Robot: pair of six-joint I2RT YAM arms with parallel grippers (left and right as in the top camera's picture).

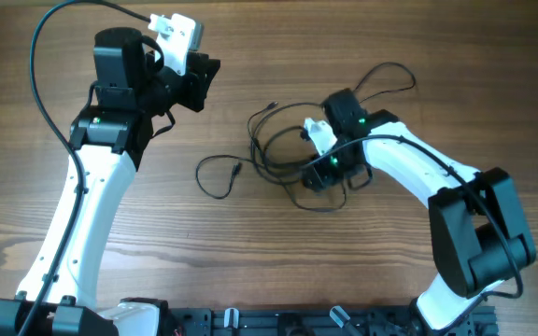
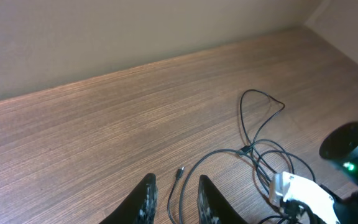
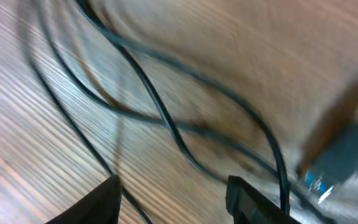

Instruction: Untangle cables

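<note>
Your right gripper (image 3: 173, 199) sits low over the thin black flexible cables (image 3: 166, 121), jaws apart.
The blurred strands run between its fingers, none pinched. Your left gripper (image 2: 176, 202) hangs raised and well apart from them, jaws slightly parted. The cables lie in loose loops mid-way across the brown wooden table (image 1: 250, 261).

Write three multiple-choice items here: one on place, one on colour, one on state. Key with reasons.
1. The cables lie: A) on the table, under the right end effector; B) in a box; C) on a shelf.
2. Their colour: A) white; B) black; C) red.
3. The left end effector is: A) shut on a plug; B) open, empty; C) out of view.
Key: 1A, loops lie on wood below that arm's tip; 2B, the wires are black; 3B, nothing sits in its gap.
</note>
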